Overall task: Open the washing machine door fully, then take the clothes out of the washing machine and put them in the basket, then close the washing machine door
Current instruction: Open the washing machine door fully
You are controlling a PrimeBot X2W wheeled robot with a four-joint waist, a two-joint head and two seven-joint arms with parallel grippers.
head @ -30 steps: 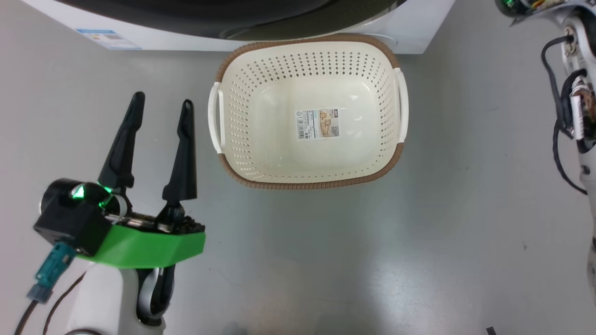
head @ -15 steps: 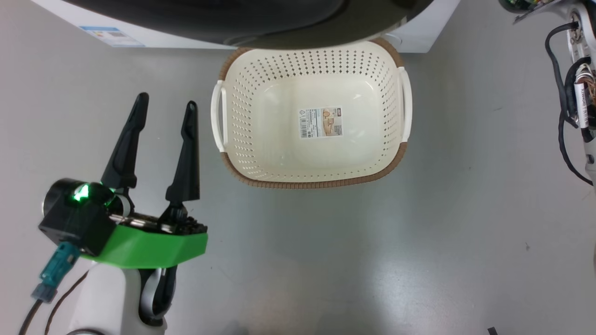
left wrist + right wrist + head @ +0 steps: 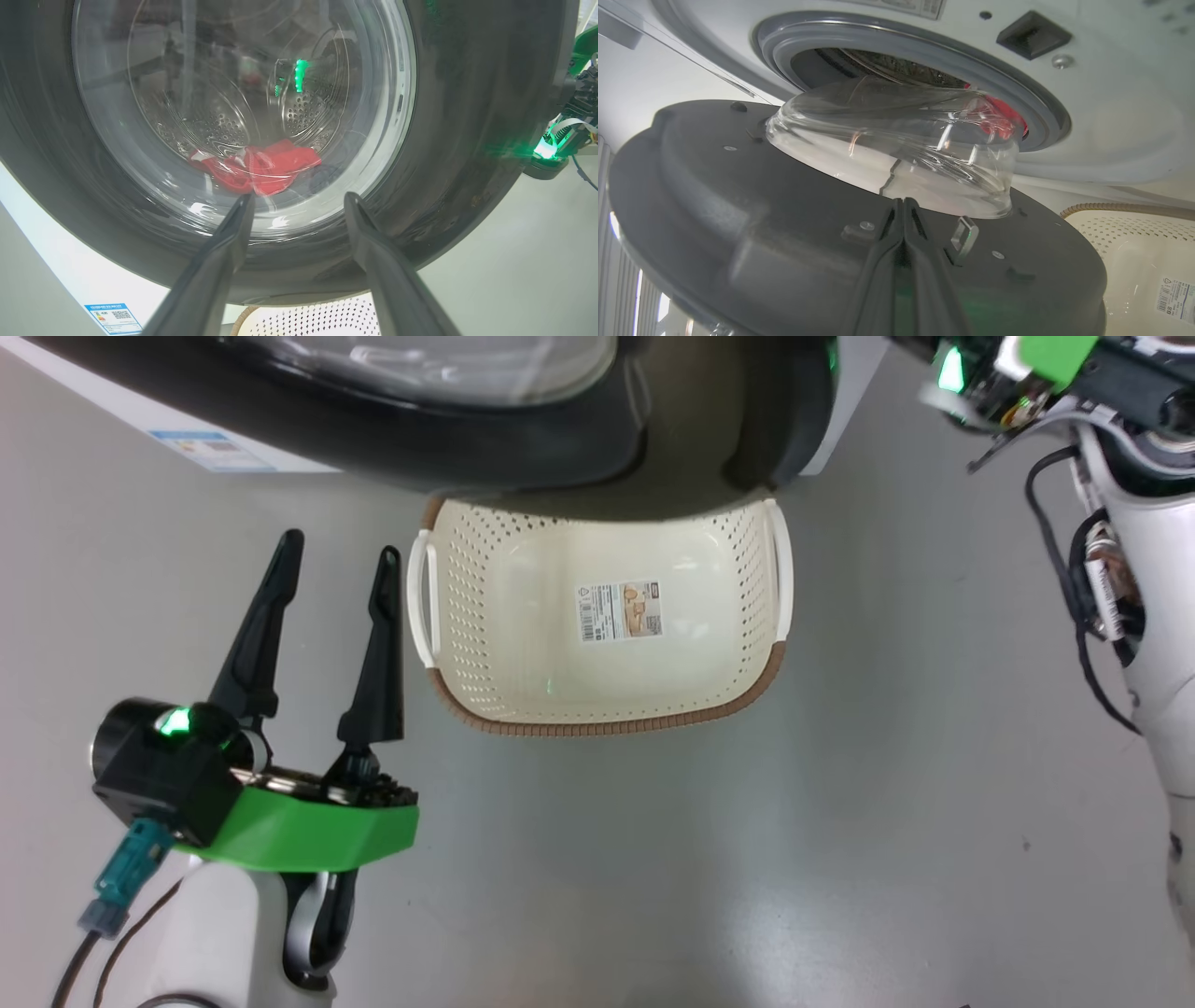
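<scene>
The bot's got white forearms (image 3: 219, 933), a bright green wrist shell (image 3: 308, 835), a black block (image 3: 159, 779), a teal plug (image 3: 121, 882), loose black cables (image 3: 1075, 616) and long dark fingers (image 3: 252, 644).

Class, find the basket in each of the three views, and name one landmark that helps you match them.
Head view: basket at centre, its far edge under the door.
Left wrist view: basket at the bottom edge, below the door.
Right wrist view: basket in the lower right corner, right of the door.
Shared landmark: the door.

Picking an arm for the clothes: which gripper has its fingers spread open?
The left gripper: its fingers stand apart, while the right gripper has them pressed together before the door.
</scene>
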